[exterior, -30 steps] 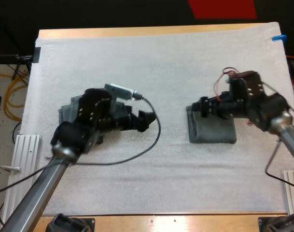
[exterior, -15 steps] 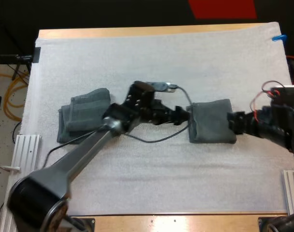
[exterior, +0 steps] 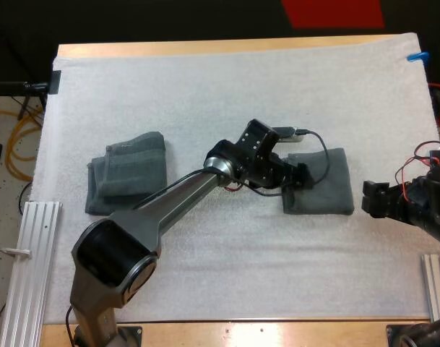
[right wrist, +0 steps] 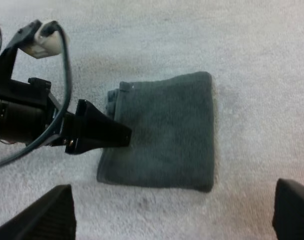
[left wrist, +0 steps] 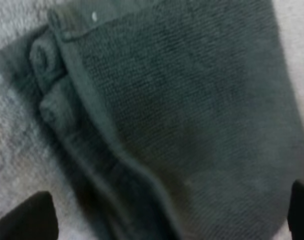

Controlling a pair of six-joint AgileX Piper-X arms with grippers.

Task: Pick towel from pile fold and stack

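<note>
A folded dark grey-green towel (exterior: 321,182) lies on the white mat (exterior: 227,87), right of centre. My left gripper (exterior: 299,178) reaches across to the towel's left edge. Its fingers stand open and wide apart over the folded towel (left wrist: 186,110), with the layered fold edge beneath them. My right gripper (exterior: 371,199) sits off the towel's right side, open and holding nothing. In the right wrist view the folded towel (right wrist: 166,135) lies flat ahead of my right gripper (right wrist: 169,212), with my left gripper (right wrist: 99,132) at its layered edge. A stack of folded towels rests at the left.
Metal rails lie off the mat at the left (exterior: 32,238) and at the lower right (exterior: 436,275). My left arm (exterior: 169,210) stretches diagonally over the mat's middle. Bare mat extends in front of and behind the towels.
My left gripper swung from the left stack rightward to the folded towel's left edge. My right gripper pulled back to the right, off the folded towel.
</note>
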